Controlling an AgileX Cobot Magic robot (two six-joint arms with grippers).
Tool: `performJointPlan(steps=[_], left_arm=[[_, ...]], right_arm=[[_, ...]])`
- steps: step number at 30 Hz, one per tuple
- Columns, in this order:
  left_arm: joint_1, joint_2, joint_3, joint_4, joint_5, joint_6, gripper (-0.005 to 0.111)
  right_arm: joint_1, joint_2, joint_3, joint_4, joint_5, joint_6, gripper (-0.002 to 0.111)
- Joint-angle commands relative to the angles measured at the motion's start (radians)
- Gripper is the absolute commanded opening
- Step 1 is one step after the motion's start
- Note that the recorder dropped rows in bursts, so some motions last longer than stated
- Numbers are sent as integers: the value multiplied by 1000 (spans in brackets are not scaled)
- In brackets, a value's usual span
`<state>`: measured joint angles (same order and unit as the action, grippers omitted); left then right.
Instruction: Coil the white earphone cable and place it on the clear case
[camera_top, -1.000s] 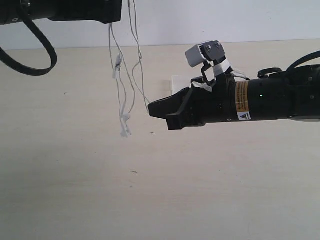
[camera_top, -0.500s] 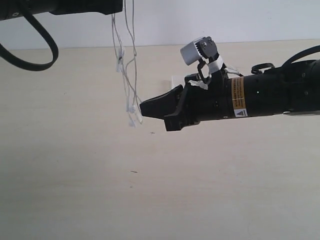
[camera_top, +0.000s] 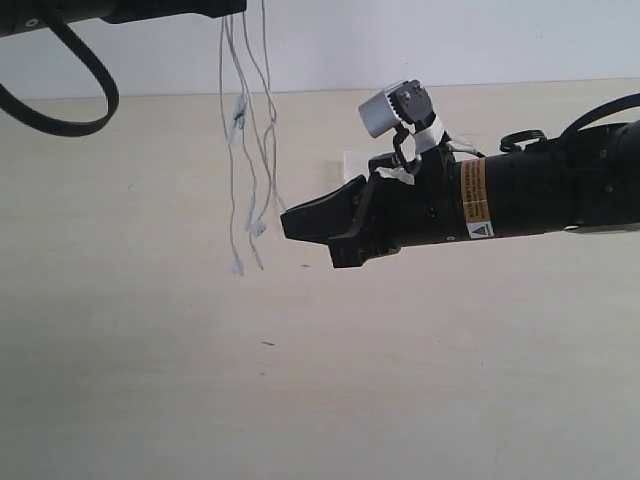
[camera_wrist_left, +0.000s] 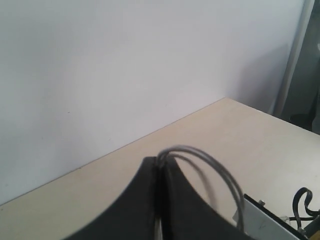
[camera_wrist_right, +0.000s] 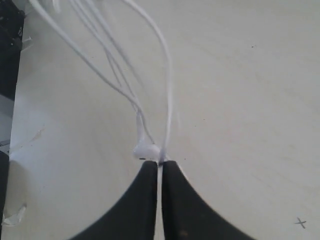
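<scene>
The white earphone cable (camera_top: 245, 130) hangs in several thin strands from my left gripper (camera_wrist_left: 160, 163), which is high at the exterior view's top left and shut on looped cable (camera_wrist_left: 212, 161). Two small white ends (camera_top: 257, 228) dangle above the table. My right gripper (camera_top: 285, 221) reaches in from the right, level with those ends, and is starting to open at one strand (camera_wrist_right: 167, 100). A white earbud (camera_wrist_right: 145, 150) rests against its fingertips. The clear case (camera_top: 351, 165) is mostly hidden behind the right arm; only a pale corner shows.
The pale wooden table (camera_top: 200, 380) runs back to a white wall (camera_top: 450, 40). The right arm's grey wrist camera (camera_top: 385, 108) and black cables (camera_top: 525, 140) sit above its body. A black cable loop (camera_top: 70, 110) hangs from the left arm.
My right gripper has barely moved and is starting to open. The dangling ends swung right, then back left and lower. The left gripper stays high.
</scene>
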<state>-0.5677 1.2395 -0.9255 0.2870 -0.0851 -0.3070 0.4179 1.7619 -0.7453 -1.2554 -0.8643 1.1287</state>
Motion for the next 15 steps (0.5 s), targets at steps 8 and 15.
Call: performJointPlan(steps=[8, 15], left_arm=[[-2, -9, -7, -9, -26, -15, 0], [-2, -10, -7, -9, -24, -15, 0]], right_arm=[[1, 0, -9, -29, 2, 1, 29], [1, -67, -9, -198, 2, 186, 44]])
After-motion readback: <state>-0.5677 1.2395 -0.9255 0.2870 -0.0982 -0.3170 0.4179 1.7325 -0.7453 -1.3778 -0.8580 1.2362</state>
